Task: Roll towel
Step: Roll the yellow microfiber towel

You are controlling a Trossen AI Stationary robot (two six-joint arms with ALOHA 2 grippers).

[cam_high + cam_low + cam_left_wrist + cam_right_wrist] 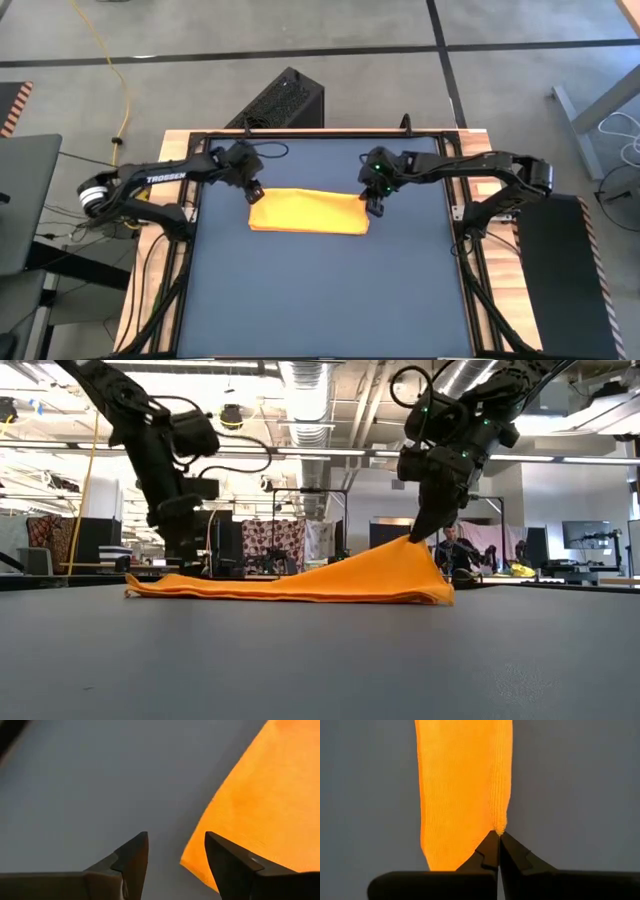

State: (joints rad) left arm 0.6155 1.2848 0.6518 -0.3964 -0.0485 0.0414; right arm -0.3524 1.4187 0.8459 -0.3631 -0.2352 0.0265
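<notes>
The yellow-orange towel [305, 211] lies as a long folded strip on the dark blue tabletop [320, 290], left to right. My right gripper [375, 205] is shut on the strip's right end and holds it raised in a peak [408, 545]. The rest of the strip lies flat on the table [250, 588]. My left gripper [255, 192] is open, with its fingers low over the towel's far left corner [196, 862]. Whether they touch the corner I cannot tell. My right gripper pinches the towel's hemmed edge [499, 825] at the far corner of the strip's right end between its two shut fingertips. The fingers come from above, slanting down. That corner is lifted clear and the cloth slopes down from it to the table [300, 582], with the near right corner [445, 598] on the tabletop.
The dark blue tabletop stretches wide toward the near edge [320, 330]. A black frame rail [320, 133] runs along the far edge. A black box [283, 98] stands on the floor behind the table. Wooden side strips [180, 150] carry the arm bases.
</notes>
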